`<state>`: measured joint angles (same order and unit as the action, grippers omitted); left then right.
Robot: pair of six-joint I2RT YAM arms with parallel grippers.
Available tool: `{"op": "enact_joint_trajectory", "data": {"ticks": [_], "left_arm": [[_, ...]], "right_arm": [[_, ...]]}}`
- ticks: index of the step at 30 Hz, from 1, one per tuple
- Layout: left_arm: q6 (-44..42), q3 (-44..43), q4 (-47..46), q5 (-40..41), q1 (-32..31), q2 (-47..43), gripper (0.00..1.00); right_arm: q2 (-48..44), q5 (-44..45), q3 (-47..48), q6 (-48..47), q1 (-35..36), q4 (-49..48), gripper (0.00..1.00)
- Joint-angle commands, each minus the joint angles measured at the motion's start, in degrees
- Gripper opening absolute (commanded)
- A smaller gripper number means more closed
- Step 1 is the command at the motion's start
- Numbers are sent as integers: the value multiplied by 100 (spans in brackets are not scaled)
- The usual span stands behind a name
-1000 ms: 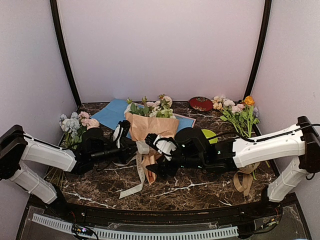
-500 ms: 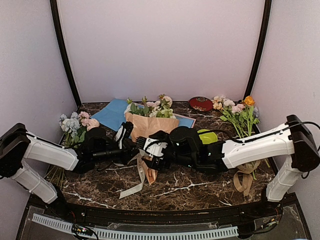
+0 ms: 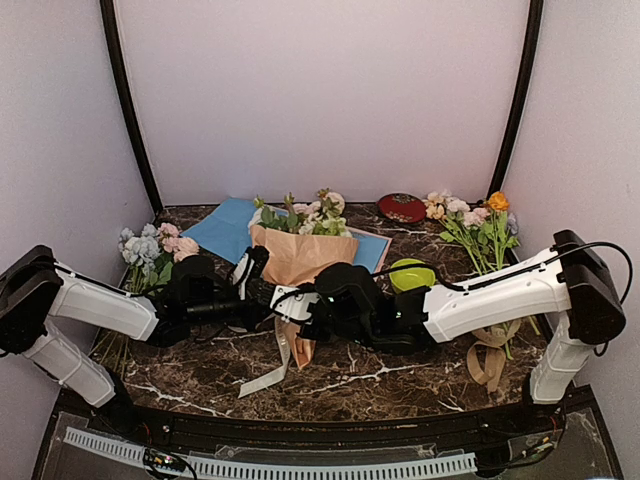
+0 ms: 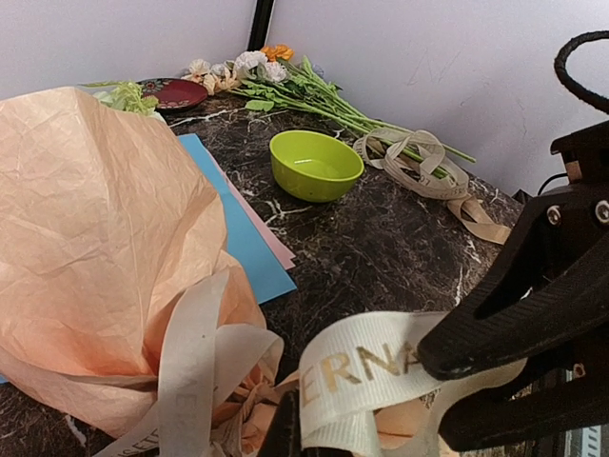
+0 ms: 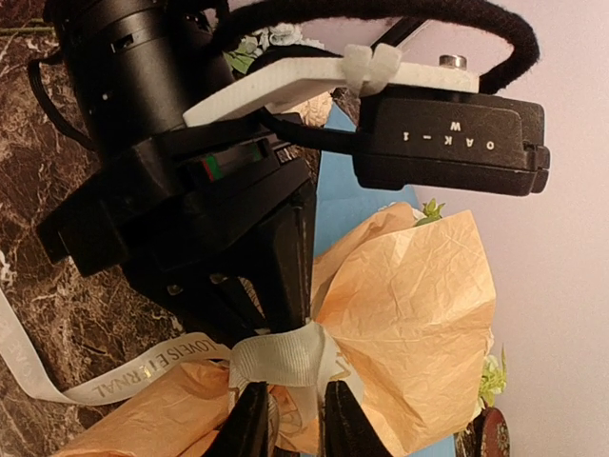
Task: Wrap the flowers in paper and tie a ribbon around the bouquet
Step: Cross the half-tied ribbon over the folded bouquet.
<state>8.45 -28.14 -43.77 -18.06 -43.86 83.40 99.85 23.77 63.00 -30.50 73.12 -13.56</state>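
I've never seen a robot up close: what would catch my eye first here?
A bouquet in peach-tan paper lies at the centre, with the left gripper and right gripper both on the cream ribbon round its narrow end. A lime-green bowl sits just right of it.

Dark marble table, well laden.
Bouquet on blue sheet mid-table; green bowl, red dish, orange-topped bunch right; blue-grey bunch left.
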Motion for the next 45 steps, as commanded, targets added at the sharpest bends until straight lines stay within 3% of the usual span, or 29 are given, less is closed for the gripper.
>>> {"op": "enact_joint_trajectory", "data": {"ticks": [1,3,16,17,19,21,23,24,29,34,38,45], "left_arm": [[-125,-10,66,-48,34,-203,0],[-149,10,114,-50,35,-233,0],[-298,144,874,140,35,-667,0],[-273,157,910,129,35,-701,5],[-186,145,1105,109,33,-821,37],[-44,-17,1665,120,36,-1077,62],[120,-63,2002,178,55,-1444,76],[230,-60,2140,319,90,-1694,79],[982,-146,3316,930,893,-1807,75],[1314,-614,4743,1572,1636,-546,75],[1203,-781,4690,1364,1687,42,74],[1156,-712,4595,1155,1680,105,61]], "right_arm": [[-128,376,31,208,19,-47,15],[-191,325,15,302,17,-25,0],[-492,-420,259,1287,-371,524,0],[-479,-439,264,1298,-391,572,0],[-440,-477,265,1325,-428,641,0],[-410,-471,265,1365,-455,733,0],[-410,-453,424,1408,-478,803,0],[-414,-457,403,1433,-498,794,0],[-422,-550,353,1528,-544,747,0],[-371,-578,408,1534,-547,787,0],[-395,-620,394,1570,-545,800,0],[-432,-543,339,1617,-549,803,0]]}}
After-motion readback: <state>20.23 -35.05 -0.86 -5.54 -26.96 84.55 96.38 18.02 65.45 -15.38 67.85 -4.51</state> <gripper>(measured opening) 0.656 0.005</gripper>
